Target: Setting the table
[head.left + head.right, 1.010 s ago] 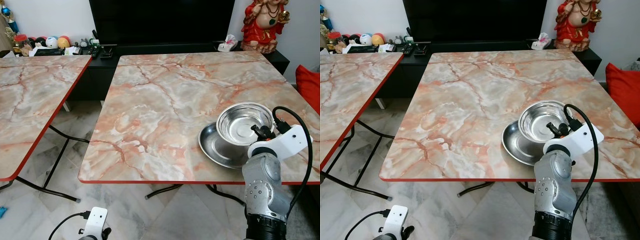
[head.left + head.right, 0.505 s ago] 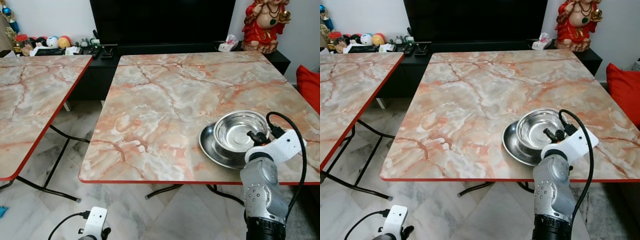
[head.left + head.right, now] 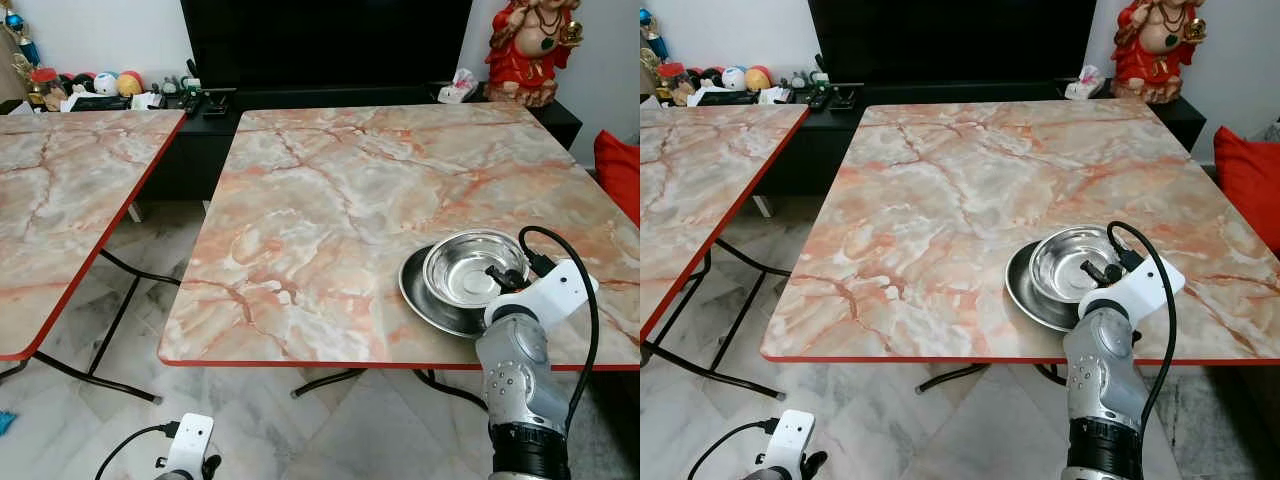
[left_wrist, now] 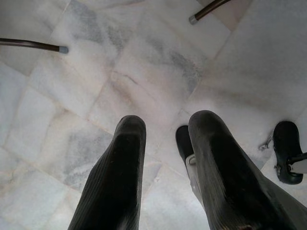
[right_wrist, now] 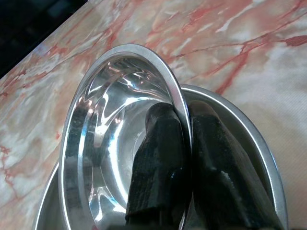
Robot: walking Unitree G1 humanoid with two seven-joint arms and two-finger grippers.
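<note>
Left eye view: marble tabletop mid frame, second table at left edge. Steel bowl sits in the steel plate, lower right of the frame, near the tabletop's front edge. My right arm rises from the bottom right, my right pincer at the bowl's near rim. My left arm hangs idle, bottom left. Red statue upper right, black TV top centre.

Right eye view: same scene; bowl nested in plate, right of centre, lower half. Red cushion at right edge.

Left wrist view: my left pincer over the marble floor, fingers parted with a gap, holding nothing. Table feet at the top of the frame.

Right wrist view: my right pincer clamped on the bowl's rim, one finger inside the bowl, the other outside over the plate. Bowl tilted, rim lifted toward me.
</note>
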